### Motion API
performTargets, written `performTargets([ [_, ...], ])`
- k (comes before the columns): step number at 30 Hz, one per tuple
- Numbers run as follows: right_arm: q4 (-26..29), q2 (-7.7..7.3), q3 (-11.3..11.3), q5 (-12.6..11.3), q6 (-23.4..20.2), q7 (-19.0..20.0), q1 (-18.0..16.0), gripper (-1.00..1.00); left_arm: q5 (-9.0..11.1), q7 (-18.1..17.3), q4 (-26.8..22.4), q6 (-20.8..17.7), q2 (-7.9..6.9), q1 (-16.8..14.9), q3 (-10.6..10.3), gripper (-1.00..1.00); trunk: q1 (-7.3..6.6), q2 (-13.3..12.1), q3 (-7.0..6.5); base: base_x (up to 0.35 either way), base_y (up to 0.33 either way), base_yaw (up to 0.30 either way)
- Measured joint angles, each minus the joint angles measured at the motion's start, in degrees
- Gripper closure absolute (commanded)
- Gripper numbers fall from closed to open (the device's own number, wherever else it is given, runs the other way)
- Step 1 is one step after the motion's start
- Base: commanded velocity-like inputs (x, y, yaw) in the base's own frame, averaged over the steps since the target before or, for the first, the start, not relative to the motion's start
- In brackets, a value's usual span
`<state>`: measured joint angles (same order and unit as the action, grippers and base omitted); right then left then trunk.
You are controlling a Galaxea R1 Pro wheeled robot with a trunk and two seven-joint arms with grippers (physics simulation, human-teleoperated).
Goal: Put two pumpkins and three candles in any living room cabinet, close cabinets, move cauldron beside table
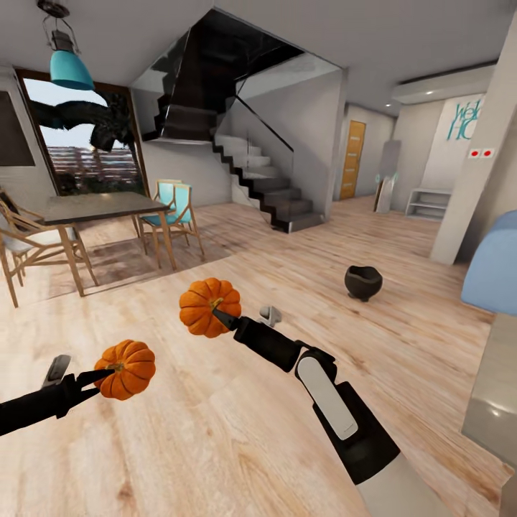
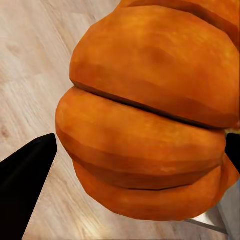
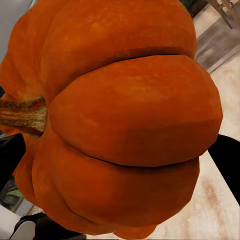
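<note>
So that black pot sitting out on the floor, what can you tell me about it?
The cauldron is a small, round, black pot with a bulging belly and a wide open mouth whose rim looks slightly uneven. Its finish looks dark and matte, like iron. It stands upright on the light wood plank floor, out in the open beyond the two held pumpkins, with the staircase behind it. Nothing touches it but the floor, and what is inside cannot be made out.

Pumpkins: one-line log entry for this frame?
left gripper: holds pumpkin | right gripper: holds pumpkin | cauldron: on floor
</note>
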<state>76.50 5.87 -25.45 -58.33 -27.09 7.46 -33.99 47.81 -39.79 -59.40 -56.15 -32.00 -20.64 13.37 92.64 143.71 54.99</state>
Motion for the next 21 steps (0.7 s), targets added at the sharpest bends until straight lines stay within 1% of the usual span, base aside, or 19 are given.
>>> performTargets([
  [3,-0.04,0.0,0.0,-0.01,-0.02,-0.89,0.0,1.0,-0.03,0.02,0.0,0.01,0.0,0.01,0.0,1.0,-0.08,-0.04,-0.65,0.0,0.0,0.262],
  [6,-0.04,0.0,-0.03,0.1,-0.07,-2.94,0.0,1.0,0.63,0.01,-0.02,-0.21,0.01,-0.02,0.01,1.0,-0.07,-0.05,-0.5,0.0,0.0,0.22],
  [10,0.07,0.0,-0.13,0.05,-0.1,-5.35,0.0,1.0,0.63,0.01,-0.02,-0.21,0.01,-0.02,0.02,1.0,-0.07,-0.05,-0.23,0.0,0.0,0.206],
  [12,0.18,0.0,-0.17,-0.22,-0.1,-6.35,0.0,1.0,0.73,0.0,-0.02,-0.24,0.0,-0.04,0.02,1.0,-0.13,-0.07,-0.53,0.0,0.0,0.199],
  [17,0.12,0.0,-0.23,0.02,-0.12,-7.41,0.0,1.0,0.74,0.04,-0.02,-0.24,0.0,-0.02,0.02,1.0,-0.26,-0.13,-1.27,0.0,0.0,0.196],
  [19,0.12,0.0,-0.21,0.37,-0.23,-9.49,0.0,1.0,0.69,0.1,-0.02,-0.22,0.0,-0.02,0.02,1.0,-0.31,-0.16,-1.57,0.0,0.0,0.189],
  [20,0.07,0.0,-0.15,0.85,-0.46,-12.23,0.01,1.0,0.73,0.22,-0.03,-0.25,0.0,-0.01,0.03,1.0,-0.33,-0.18,-1.71,0.0,0.0,0.186],
  [21,0.08,0.01,-0.16,0.77,-0.53,-13.7,0.01,1.0,0.63,0.33,-0.03,-0.22,0.0,0.0,0.03,1.0,-0.36,-0.19,-1.85,0.0,0.0,0.185],
])
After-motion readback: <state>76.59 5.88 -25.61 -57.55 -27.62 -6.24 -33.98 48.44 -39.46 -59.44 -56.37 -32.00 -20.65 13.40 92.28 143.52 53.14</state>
